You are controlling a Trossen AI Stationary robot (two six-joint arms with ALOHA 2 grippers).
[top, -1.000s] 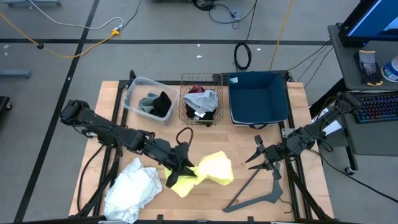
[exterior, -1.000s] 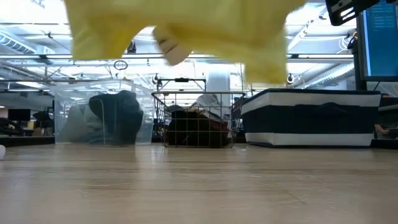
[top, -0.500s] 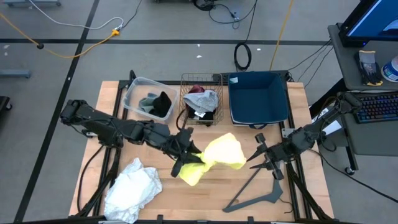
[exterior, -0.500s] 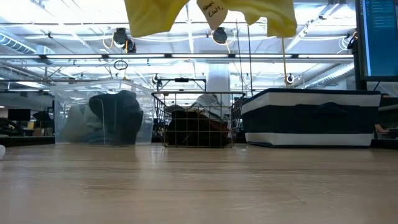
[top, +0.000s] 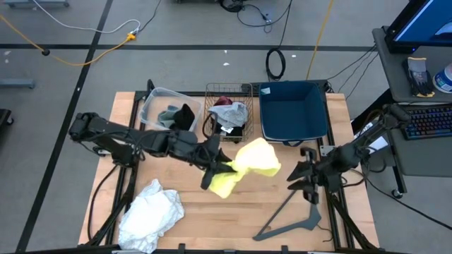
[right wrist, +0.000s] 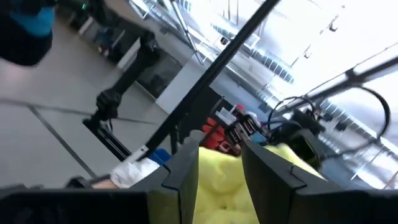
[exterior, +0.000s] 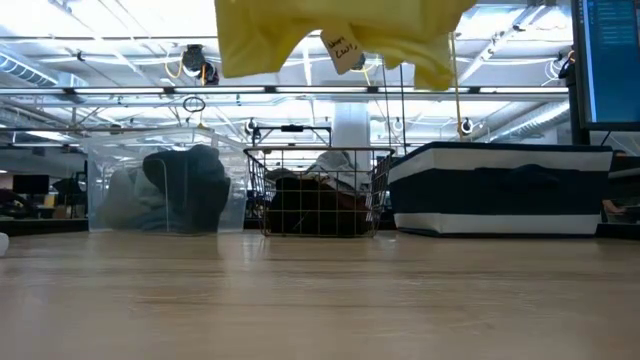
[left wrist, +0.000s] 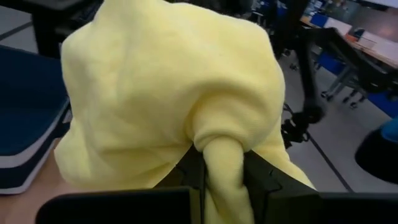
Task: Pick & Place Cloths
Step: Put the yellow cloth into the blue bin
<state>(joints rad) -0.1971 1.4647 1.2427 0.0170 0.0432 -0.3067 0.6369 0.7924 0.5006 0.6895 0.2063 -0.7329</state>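
A yellow cloth (top: 253, 161) hangs in the air over the table's middle, held by my left gripper (top: 223, 168), which is shut on it. The low view shows its lower edge (exterior: 340, 40) and a small tag (exterior: 343, 48) high above the tabletop. A white cloth (top: 151, 215) lies crumpled at the near left. Grey and black cloths sit in the clear bin (top: 151, 99). Maroon, light grey and black ones fill the wire basket (top: 210, 106). My right gripper (top: 296, 175) waits open at the right, beside the yellow cloth. My left gripper pinches a bunched fold of the yellow cloth (left wrist: 224, 163) between its two fingers (left wrist: 264, 180), coming from the table's left and slanting toward the right. The cloth is lifted clear of the table and billows slack beyond and around the fingers.
A dark blue bin (top: 319, 116) stands at the far right, next to the wire basket. The grey hanger bar (top: 309, 224) lies flat at the near right, below my right gripper. Bare wood shows in the near middle (top: 226, 226).
My left gripper has carried the yellow cloth up and toward the far right, away from the white cloth and toward the blue bin; the cloth now hangs clear and higher over the table. My right gripper has shifted slightly right and tipped.
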